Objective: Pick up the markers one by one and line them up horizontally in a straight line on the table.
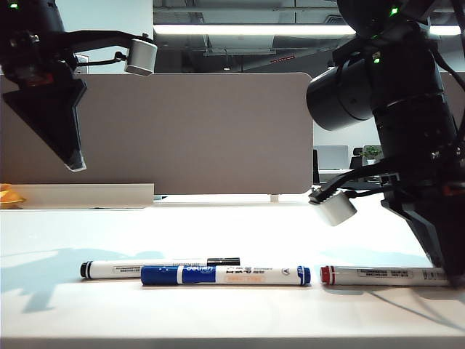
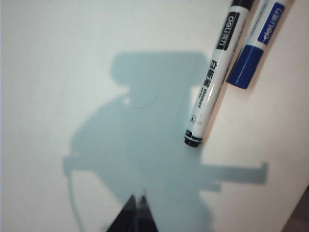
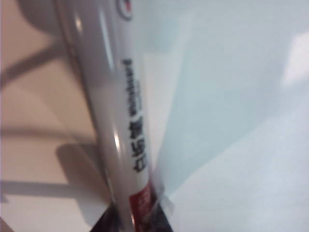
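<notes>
Three markers lie along the white table [image 1: 232, 320] near its front. The black-capped marker [image 1: 160, 267] is at the left, just behind the blue marker [image 1: 225, 275]. The red-capped marker [image 1: 385, 275] continues the line to the right, plain end toward the blue one. My right gripper [image 1: 454, 278] is down at that marker's far right end and shut on it; the right wrist view shows the barrel [image 3: 118, 111] running out from the gripper [image 3: 140, 220]. My left gripper [image 1: 75, 163] hangs high at the left, shut and empty. In its wrist view, the gripper [image 2: 137, 197] hovers over bare table, apart from the black marker [image 2: 212, 82] and blue marker [image 2: 253, 48].
A brown-grey partition panel [image 1: 196, 131] stands behind the table. A yellow object [image 1: 10, 196] sits at the far left edge by the panel's base. Arm shadows fall on the table surface at the left.
</notes>
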### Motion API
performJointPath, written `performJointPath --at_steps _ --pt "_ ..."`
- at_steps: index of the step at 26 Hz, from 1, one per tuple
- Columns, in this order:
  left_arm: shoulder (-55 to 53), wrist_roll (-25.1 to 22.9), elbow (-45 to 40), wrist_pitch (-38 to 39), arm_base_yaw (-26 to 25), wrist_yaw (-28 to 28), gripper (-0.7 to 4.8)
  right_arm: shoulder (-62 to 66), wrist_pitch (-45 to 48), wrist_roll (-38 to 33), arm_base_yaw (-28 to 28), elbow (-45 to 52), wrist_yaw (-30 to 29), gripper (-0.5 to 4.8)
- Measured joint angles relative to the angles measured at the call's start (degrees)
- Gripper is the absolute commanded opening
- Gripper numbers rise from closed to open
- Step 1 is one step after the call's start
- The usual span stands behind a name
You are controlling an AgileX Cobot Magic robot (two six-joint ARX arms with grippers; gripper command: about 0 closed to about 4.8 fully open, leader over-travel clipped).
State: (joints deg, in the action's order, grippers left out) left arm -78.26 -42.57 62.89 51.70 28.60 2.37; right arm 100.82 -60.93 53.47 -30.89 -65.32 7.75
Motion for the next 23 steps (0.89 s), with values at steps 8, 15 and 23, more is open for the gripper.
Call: performJointPath --at_steps 8,15,23 --pt "0.00 0.00 0.00 -0.09 0.00 0.00 -0.06 0.00 0.07 0.24 -0.46 -0.02 -0.37 0.77" --pt "0.00 -0.02 0.00 -0.17 0.00 0.00 -0.06 0.00 0.48 0.31 -0.87 -0.02 -0.83 0.77" --pt "0.00 0.00 0.00 -0.26 0.00 0.00 -0.06 -0.11 1.05 0.35 -0.98 -0.09 -1.84 1.09"
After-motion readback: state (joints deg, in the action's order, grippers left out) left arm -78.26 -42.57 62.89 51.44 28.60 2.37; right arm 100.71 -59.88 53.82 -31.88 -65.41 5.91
